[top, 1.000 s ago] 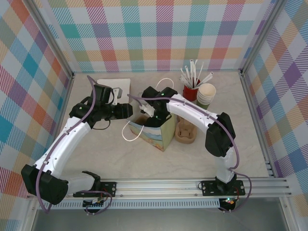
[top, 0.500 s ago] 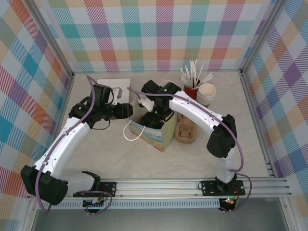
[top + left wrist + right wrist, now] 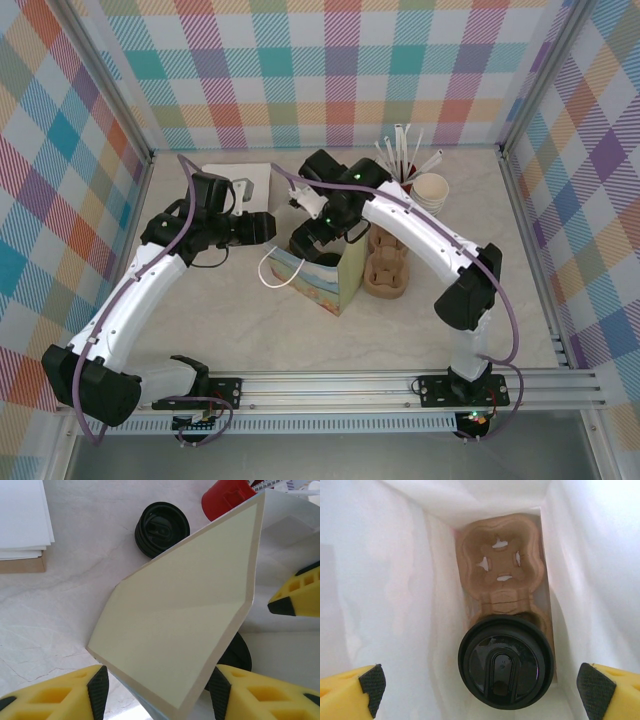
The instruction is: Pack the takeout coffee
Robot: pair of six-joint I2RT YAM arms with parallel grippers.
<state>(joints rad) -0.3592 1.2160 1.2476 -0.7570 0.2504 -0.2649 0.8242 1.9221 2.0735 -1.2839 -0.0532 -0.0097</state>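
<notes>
The takeout coffee [image 3: 506, 661], seen by its round black lid, stands in the near cell of a brown pulp carrier [image 3: 500, 560] at the bottom of a printed paper bag [image 3: 385, 580]. My right gripper [image 3: 481, 686] hovers above the bag mouth, open wide, its fingers well clear of the lid on both sides. In the top view the right gripper [image 3: 308, 238] hangs over the bag [image 3: 330, 282] and partly hides the cup. My left gripper [image 3: 268, 228] is at the bag's left rim. Its pads [image 3: 98, 690] are half open around a cream fold of the bag [image 3: 180, 615].
A second pulp carrier [image 3: 385, 272] lies right of the bag. Behind it stand a red cup of straws [image 3: 400, 178] and stacked paper cups [image 3: 430, 192]. A stack of black lids [image 3: 161, 528] and white napkins [image 3: 240, 180] sit at the back left.
My right gripper has risen up and back from the bag's mouth, still open, with the coffee left inside. The left arm and the bag have stayed put.
</notes>
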